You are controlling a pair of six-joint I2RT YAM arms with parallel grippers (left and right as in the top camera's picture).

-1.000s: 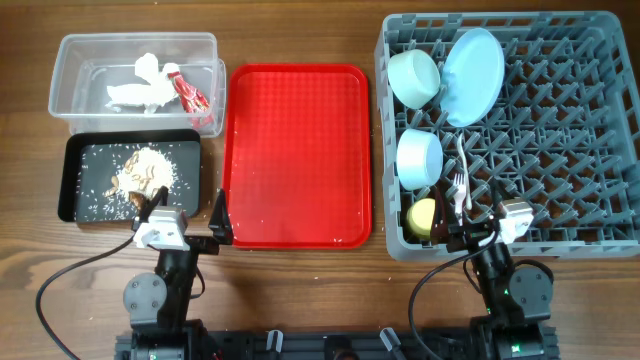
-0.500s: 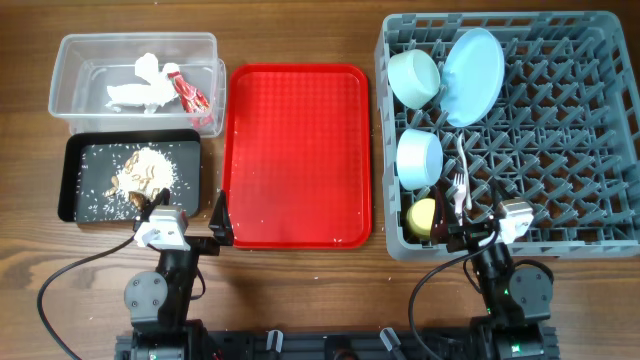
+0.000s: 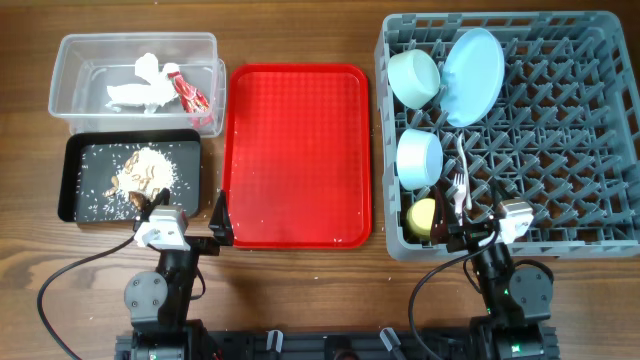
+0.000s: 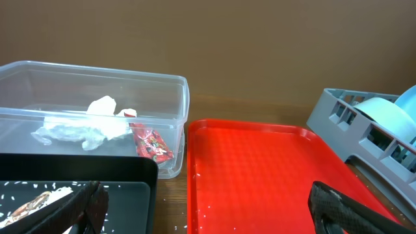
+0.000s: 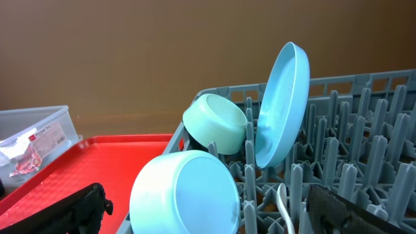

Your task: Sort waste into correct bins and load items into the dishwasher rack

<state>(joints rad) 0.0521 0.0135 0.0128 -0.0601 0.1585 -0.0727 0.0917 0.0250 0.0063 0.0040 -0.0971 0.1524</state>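
The grey dishwasher rack (image 3: 560,130) holds the light blue plate (image 3: 472,62) on edge, the pale green bowl (image 3: 413,76), the light blue bowl (image 3: 419,158), the yellow cup (image 3: 424,216) and the white fork and spoon (image 3: 462,185). The clear tub (image 3: 75,60) holds crumpled white paper (image 3: 140,90) and the red-and-white wrapper (image 3: 188,90). The black tray (image 3: 75,170) holds food scraps (image 3: 140,172) with rice crumbs. My left gripper (image 3: 185,222) is open and empty at the front edge between the black tray and red tray. My right gripper (image 3: 478,228) is open and empty at the rack's front edge.
A flat red tray (image 3: 297,150) with a few white crumbs lies between the bins and the rack. In the left wrist view the tub (image 4: 97,117) stands behind the black tray (image 4: 78,185), with the red tray (image 4: 260,175) to the right.
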